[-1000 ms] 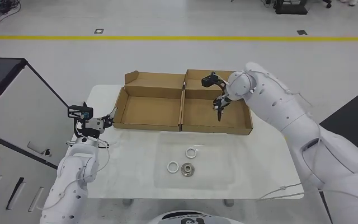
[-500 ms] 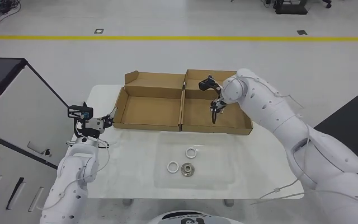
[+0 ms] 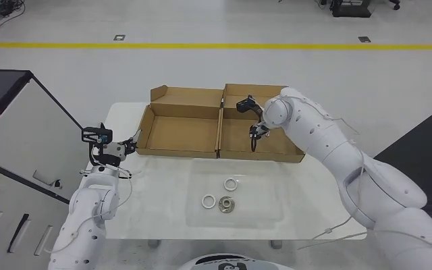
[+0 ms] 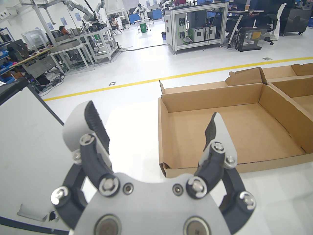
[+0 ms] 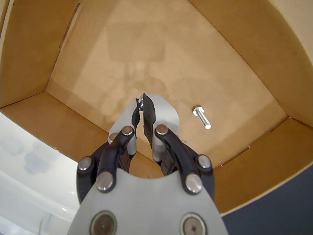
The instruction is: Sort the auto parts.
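Item one: right gripper (image 3: 254,139), centre right of the top view, hanging low inside the right-hand cardboard box (image 3: 236,143). Its pads (image 5: 149,114) are clamped on a small threaded part (image 5: 140,104), of which just a metal tip shows between them.

Item two: one loose bolt (image 5: 201,117), hex-headed, lying flat on that same box floor, near the gripper but apart from it.

Item three: left-hand cardboard box (image 3: 182,132), touching the right one along a shared wall, at upper centre of the frame.

Item four: left gripper (image 3: 135,144) at the left edge of the table (image 3: 155,196), just beside the left box's outer wall, fingers (image 4: 94,121) spread wide apart with nothing between them.

Item five: on the table at lower centre, two white rings (image 3: 231,183) (image 3: 208,200) and a grey metal disc part (image 3: 226,204), the disc just beside the lower ring.
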Motion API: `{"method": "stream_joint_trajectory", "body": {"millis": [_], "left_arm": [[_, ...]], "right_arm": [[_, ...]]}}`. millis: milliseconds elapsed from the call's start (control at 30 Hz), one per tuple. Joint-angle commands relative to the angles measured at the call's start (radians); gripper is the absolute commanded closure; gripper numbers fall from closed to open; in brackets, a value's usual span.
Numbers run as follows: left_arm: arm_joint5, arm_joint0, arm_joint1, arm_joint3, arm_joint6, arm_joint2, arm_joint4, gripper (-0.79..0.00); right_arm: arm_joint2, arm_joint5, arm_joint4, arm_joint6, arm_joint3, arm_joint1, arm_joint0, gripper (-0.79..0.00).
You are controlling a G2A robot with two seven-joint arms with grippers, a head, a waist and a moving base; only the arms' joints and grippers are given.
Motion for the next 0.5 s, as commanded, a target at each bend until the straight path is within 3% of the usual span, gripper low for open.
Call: {"method": "stream_joint_trajectory", "body": {"millis": [0, 300, 467], "left_arm": [[0.0, 0.0, 0.0, 0.0, 0.0, 0.0, 0.0, -0.785], [0.0, 0.0, 0.0, 0.0, 0.0, 0.0, 0.0, -0.785], [0.0, 0.0, 0.0, 0.0, 0.0, 0.0, 0.0, -0.785]], "right_arm": [[0.001, 0.001, 0.0, -0.004, 0.009, -0.005, -0.003, 0.0], [0.001, 0.0, -0.018, -0.005, 0.041, -0.022, -0.008, 0.0], [0.008, -0.001, -0.028, -0.007, 0.053, -0.026, -0.01, -0.114]]}}
